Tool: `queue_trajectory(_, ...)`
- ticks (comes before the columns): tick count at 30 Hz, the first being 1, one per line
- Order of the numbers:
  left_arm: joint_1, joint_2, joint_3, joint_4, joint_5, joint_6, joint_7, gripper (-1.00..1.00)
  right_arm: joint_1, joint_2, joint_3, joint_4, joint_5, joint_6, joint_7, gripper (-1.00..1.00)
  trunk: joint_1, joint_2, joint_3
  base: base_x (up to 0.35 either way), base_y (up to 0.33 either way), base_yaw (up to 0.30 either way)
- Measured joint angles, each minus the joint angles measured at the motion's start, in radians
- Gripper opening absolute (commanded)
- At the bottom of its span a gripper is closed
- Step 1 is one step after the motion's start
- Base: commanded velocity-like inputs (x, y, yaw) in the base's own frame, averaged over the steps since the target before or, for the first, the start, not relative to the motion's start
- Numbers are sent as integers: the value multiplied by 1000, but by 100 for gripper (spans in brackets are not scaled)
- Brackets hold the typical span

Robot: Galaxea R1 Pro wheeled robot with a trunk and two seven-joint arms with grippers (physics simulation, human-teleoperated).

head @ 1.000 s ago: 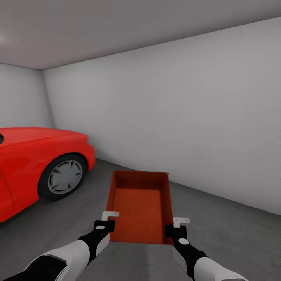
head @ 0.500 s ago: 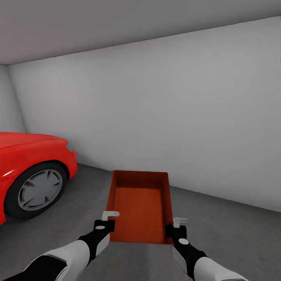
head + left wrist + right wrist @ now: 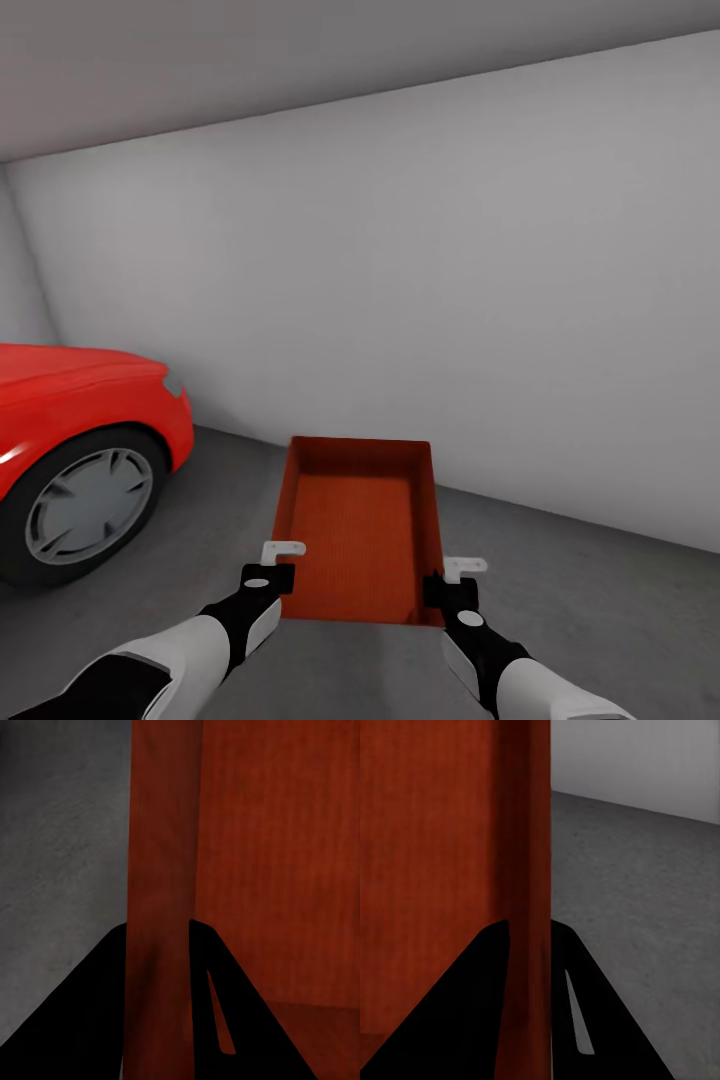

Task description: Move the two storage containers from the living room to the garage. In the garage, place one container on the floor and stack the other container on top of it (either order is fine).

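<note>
Head view: storage container (image 3: 358,530), red-orange, lidless, carried at 12 o'clock above the garage floor (image 3: 600,590); left claw (image 3: 276,566) and right claw (image 3: 452,580) at its near corners; red car (image 3: 80,440) at 9 o'clock.
Left wrist view: fingers (image 3: 97,1012) pinching the wall.
Right wrist view: likewise clamped. Probably rigid, light; hold by the rims.

Even soft light, slight blur

A red car (image 3: 70,440) stands left, its front wheel (image 3: 88,505) near the white wall (image 3: 450,300).
</note>
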Motion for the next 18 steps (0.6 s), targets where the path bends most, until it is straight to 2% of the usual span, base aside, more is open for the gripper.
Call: queue_trajectory(18,0,0,1,1,0,0,0,-100,0,0,0,1,0,1,0,-100,0,0,0,322,136,0)
